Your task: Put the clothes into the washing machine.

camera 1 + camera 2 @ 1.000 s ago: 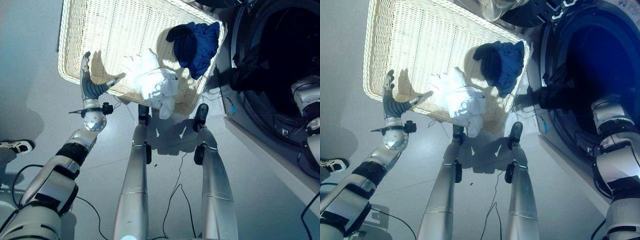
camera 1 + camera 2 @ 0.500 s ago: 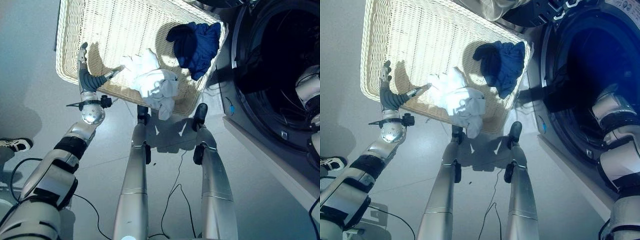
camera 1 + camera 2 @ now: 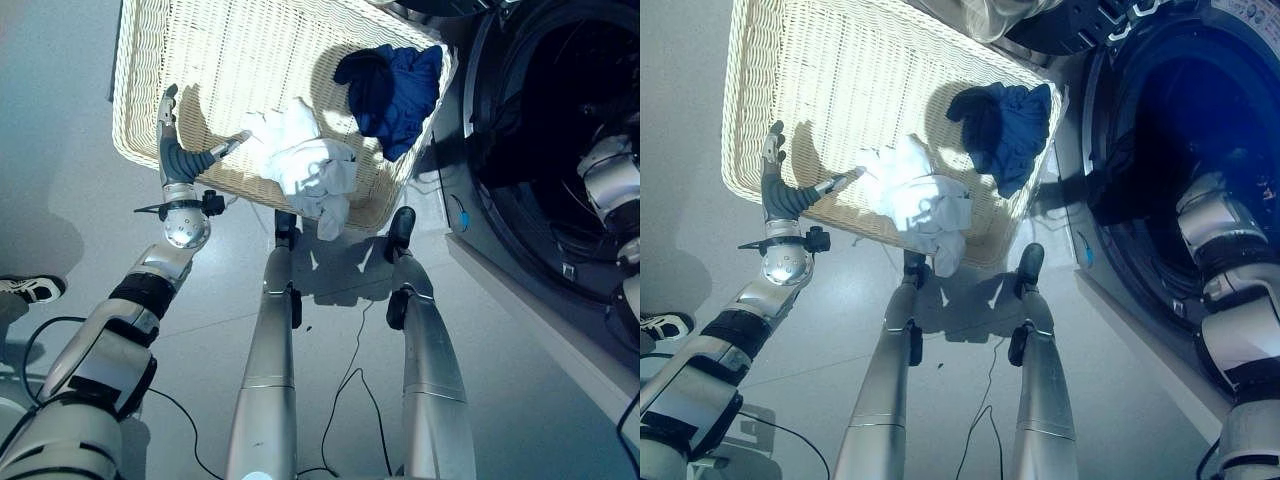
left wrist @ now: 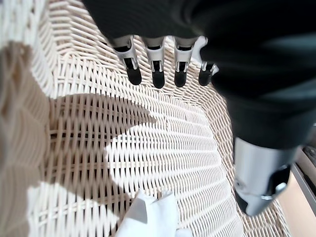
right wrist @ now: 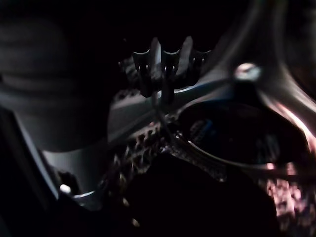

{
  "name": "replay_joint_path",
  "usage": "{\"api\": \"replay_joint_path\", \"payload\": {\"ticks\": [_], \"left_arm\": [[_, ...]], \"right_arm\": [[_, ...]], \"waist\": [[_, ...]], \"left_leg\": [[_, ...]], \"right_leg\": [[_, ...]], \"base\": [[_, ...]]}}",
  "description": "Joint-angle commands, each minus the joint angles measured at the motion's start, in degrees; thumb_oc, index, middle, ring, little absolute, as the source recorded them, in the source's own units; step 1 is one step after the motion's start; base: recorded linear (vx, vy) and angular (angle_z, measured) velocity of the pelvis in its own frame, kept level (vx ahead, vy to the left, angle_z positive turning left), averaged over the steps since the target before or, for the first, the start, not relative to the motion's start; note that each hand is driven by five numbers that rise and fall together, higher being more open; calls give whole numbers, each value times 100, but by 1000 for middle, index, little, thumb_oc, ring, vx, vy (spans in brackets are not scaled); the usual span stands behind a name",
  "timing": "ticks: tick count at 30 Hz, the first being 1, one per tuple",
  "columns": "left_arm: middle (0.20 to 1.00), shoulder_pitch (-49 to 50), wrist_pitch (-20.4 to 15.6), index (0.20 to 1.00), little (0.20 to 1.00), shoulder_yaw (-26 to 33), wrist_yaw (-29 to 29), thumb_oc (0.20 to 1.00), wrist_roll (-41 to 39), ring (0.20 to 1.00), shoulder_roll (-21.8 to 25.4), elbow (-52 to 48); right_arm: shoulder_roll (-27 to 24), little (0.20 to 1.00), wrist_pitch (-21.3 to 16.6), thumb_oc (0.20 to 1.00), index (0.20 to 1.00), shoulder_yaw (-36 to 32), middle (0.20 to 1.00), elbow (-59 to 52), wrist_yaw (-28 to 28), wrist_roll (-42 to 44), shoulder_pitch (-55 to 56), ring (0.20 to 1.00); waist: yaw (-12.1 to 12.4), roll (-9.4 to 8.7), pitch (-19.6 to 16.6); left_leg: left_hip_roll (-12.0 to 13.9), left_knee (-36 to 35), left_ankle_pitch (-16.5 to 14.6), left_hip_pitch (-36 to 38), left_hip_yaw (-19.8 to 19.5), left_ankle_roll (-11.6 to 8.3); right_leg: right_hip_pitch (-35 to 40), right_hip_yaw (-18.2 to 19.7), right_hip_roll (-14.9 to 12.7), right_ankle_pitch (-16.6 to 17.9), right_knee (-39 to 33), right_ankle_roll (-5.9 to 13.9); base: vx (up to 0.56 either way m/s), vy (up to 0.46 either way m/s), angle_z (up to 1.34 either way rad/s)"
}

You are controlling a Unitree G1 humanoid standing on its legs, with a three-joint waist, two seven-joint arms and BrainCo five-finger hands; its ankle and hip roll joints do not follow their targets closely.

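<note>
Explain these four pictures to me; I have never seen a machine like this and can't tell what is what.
This is a two-legged humanoid robot doing laundry. Two pictures come from a stereo camera on its head, looking down. The other two come from cameras on its wrists, looking along each hand.

On the floor lies a wicker basket. In it are a white garment, bunched at the near rim and partly hanging over it, and a dark blue garment at the corner nearest the washing machine.

The left hand hovers over the basket's near rim, beside the white garment, fingers straight and thumb spread; its wrist picture shows it holding nothing.

The right arm reaches into the machine's dark drum. There the right hand shows dimly in its wrist picture; whether it holds anything is too dark to tell.
</note>
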Motion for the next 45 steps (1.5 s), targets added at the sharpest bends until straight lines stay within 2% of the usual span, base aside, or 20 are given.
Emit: {"api": "replay_joint_path", "payload": {"ticks": [1,3,4,5,8,16,19,23,24,25,26,27,28,29,34,36,38,40,45], "left_arm": [[1000,127,-108,1000,1000,456,279,1000,274,1000,-293,-279],[1000,206,-124,1000,1000,551,307,1000,362,1000,-375,-290],[1000,257,-105,1000,1000,621,367,1000,467,1000,-446,-333],[1000,264,-102,1000,1000,621,376,1000,480,1000,-454,-338],[1000,315,-85,1000,1000,704,524,1000,616,1000,-575,-336],[1000,343,-209,1000,1000,797,667,1000,768,1000,-845,-195],[1000,327,-239,1000,1000,752,715,1000,772,1000,-914,-166],[1000,323,-252,1000,1000,744,719,1000,769,1000,-931,-150],[1000,322,-247,1000,1000,724,758,1000,795,1000,-971,-153],[1000,322,-247,1000,1000,724,758,1000,795,1000,-971,-153],[1000,331,-249,1000,1000,701,813,1000,839,1000,-1036,-179],[1000,331,-249,1000,1000,701,813,1000,839,1000,-1036,-179],[1000,321,-219,1000,1000,674,806,1000,849,1000,-1062,-226],[1000,341,-171,1000,1000,678,752,1000,1103,1000,-1068,-294],[1000,343,-37,1000,1000,474,424,1000,1801,1000,-996,-424],[1000,341,23,1000,1000,346,128,1000,1945,1000,-967,-505],[1000,296,75,1000,1000,172,-249,1000,1994,1000,-898,-553],[1000,270,169,1000,1000,50,-379,1000,2074,1000,-863,-600],[1000,111,671,1000,1000,-283,-976,1000,2083,1000,-783,-521]], "right_arm": [[10,1000,-981,1000,1000,-487,1000,-296,145,1659,501,1000],[305,1000,-1649,1000,1000,-1047,1000,-672,389,2635,998,1000],[597,1000,-2098,1000,1000,-1456,1000,-1041,513,3258,1413,1000],[632,1000,-2150,1000,1000,-1509,1000,-1087,527,3295,1482,1000],[1149,1000,-2772,1000,1000,-2031,1000,-1611,710,3892,2121,1000],[1732,1000,-3156,1000,1000,-2384,1000,-1635,800,4503,2470,1000],[1836,1000,-3428,1000,1000,-2420,1000,-1585,425,4575,2410,1000],[1854,1000,-3505,1000,1000,-2434,1000,-1582,223,4478,2389,1000],[1881,1000,-3572,1000,1000,-2449,1000,-1605,-86,4179,2357,1000],[1881,1000,-3572,1000,1000,-2449,1000,-1605,-86,4179,2357,1000],[1808,1000,-3506,1000,1000,-2385,1000,-1752,-963,2719,2271,1000],[1808,1000,-3506,1000,1000,-2385,1000,-1752,-963,2719,2271,1000],[1677,1000,-3165,1000,1000,-2252,1000,-2054,-1490,1477,2191,1000],[1553,1000,-2801,1000,1000,-2098,1000,-2347,-1555,662,2108,1000],[1404,1000,-2539,1000,1000,-1742,1000,-2857,-1313,-600,2249,1000],[1389,1000,-2489,1000,1000,-1657,1000,-3091,-1277,-932,2360,1000],[1387,1000,-2515,1000,1000,-1564,1000,-3235,-1216,-1246,2477,1000],[1392,1000,-2540,1000,1000,-1487,1000,-3286,-1175,-1404,2534,1000],[1351,1000,-2722,1000,1000,-1251,1000,-3217,-1237,-1669,2570,1000]], "waist": [[-89,164,-120],[-133,178,-120],[-167,170,-120],[-164,164,-120],[-250,159,-120],[-308,221,-120],[-301,254,-120],[-300,263,-120],[-298,268,-120],[-298,268,-120],[-297,292,-120],[-297,292,-120],[-310,311,-120],[-309,334,-120],[-330,359,-120],[-343,373,-120],[-375,385,-120],[-391,398,-120],[-425,423,-120]], "left_leg": [[-222,364,-538,52,-64,254],[-214,367,-567,71,-38,240],[-215,361,-578,74,-25,223],[-215,356,-577,81,-22,222],[-192,308,-568,109,28,206],[-164,230,-525,165,110,167],[-163,197,-502,180,128,157],[-163,197,-496,174,130,155],[-166,187,-490,168,127,157],[-166,187,-490,168,127,157],[-175,190,-476,129,128,170],[-175,190,-476,129,128,170],[-195,221,-475,88,123,182],[-210,242,-474,65,124,190],[-218,292,-476,28,151,206],[-221,321,-482,17,171,213],[-225,357,-495,7,197,226],[-217,385,-498,-10,221,226],[-194,464,-512,-43,289,232]], "right_leg": [[135,-482,226,203,-120,235],[114,-445,224,171,-71,237],[93,-423,222,166,-60,244],[97,-421,222,165,-60,245],[69,-376,225,170,-39,254],[76,-287,234,184,-68,240],[97,-265,246,188,-94,237],[99,-258,248,185,-102,234],[102,-257,249,192,-117,235],[102,-257,249,192,-117,235],[78,-251,244,200,-123,241],[78,-251,244,200,-123,241],[43,-231,244,210,-113,253],[30,-221,245,197,-109,261],[1,-225,225,177,-71,273],[-7,-219,215,173,-58,278],[-29,-210,209,168,-29,287],[-49,-203,199,174,-15,292],[-102,-203,156,173,58,319]], "base": [[-6,48,0],[3,18,-1],[0,0,0],[0,0,0],[-7,21,-2],[-5,32,-4],[0,14,-3],[0,0,-1],[0,0,0],[0,0,0],[0,0,0],[0,0,0],[0,0,0],[0,0,0],[0,4,0],[0,0,0],[0,0,0],[9,19,6],[2,4,1]]}}
